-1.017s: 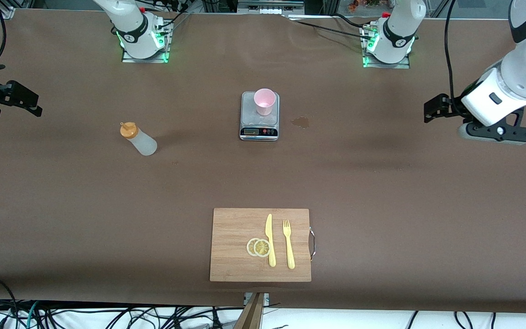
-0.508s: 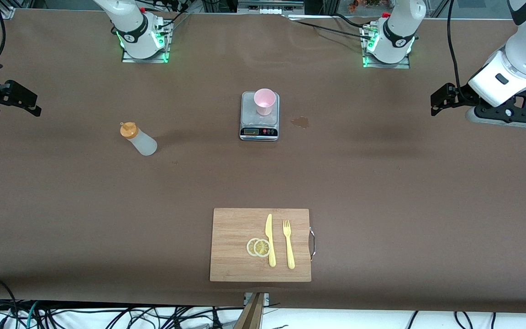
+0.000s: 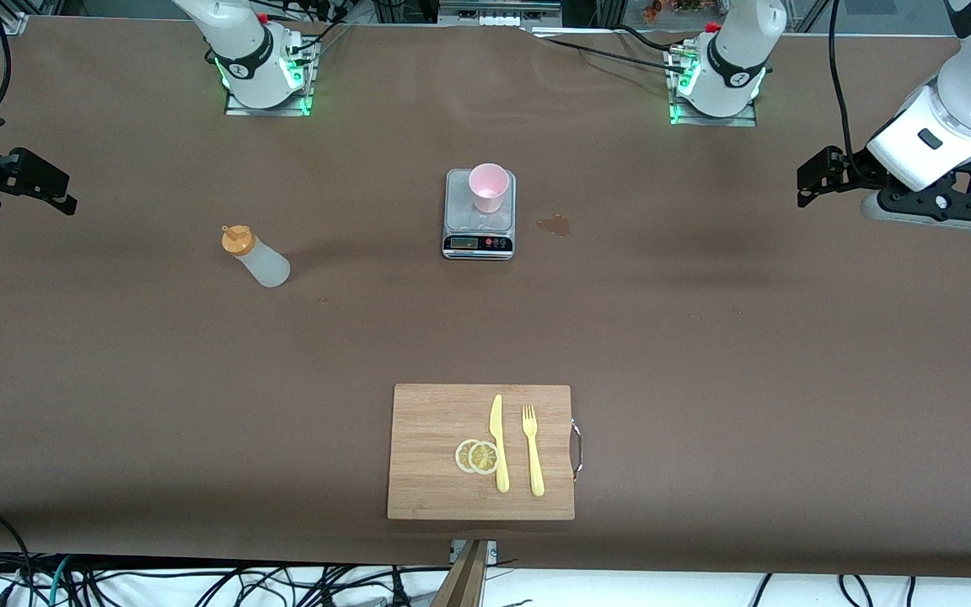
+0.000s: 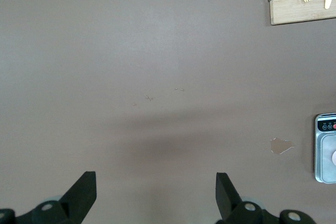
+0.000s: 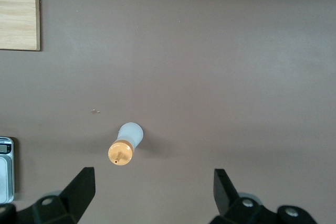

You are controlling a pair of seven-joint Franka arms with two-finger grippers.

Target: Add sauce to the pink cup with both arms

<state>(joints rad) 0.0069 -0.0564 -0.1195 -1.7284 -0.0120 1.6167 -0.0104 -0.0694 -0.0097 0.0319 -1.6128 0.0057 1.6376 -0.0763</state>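
The sauce (image 3: 255, 257) stands upright and untouched on the table, toward the right arm's end and well apart from the cup (image 3: 488, 187), which sits on the scale (image 3: 479, 215) near the middle of the table toward the robots' edge; a small stain (image 3: 555, 224) lies just beside the scale; a board (image 3: 480, 451) with a knife (image 3: 498, 443), a fork (image 3: 533, 449) and lemon slices (image 3: 478, 456) lies by the camera's edge, out of the way. The right gripper (image 3: 18, 181) hangs high over its end of the table, fingers spread wide and empty; the left gripper (image 3: 823, 173) hangs over the other end, likewise spread and holding nothing. The step in hand looks to be the reach for the bottle, nothing of the task yet done; since the right wrist view shows the orange cap (image 5: 119, 153) almost from straight above, that arm seems best placed; it should come down with the jaws either side of the soft body, below the cap, and close gently, since a hard squeeze could push sauce out early; the bottle is light and narrow, so a glancing finger could tip it.
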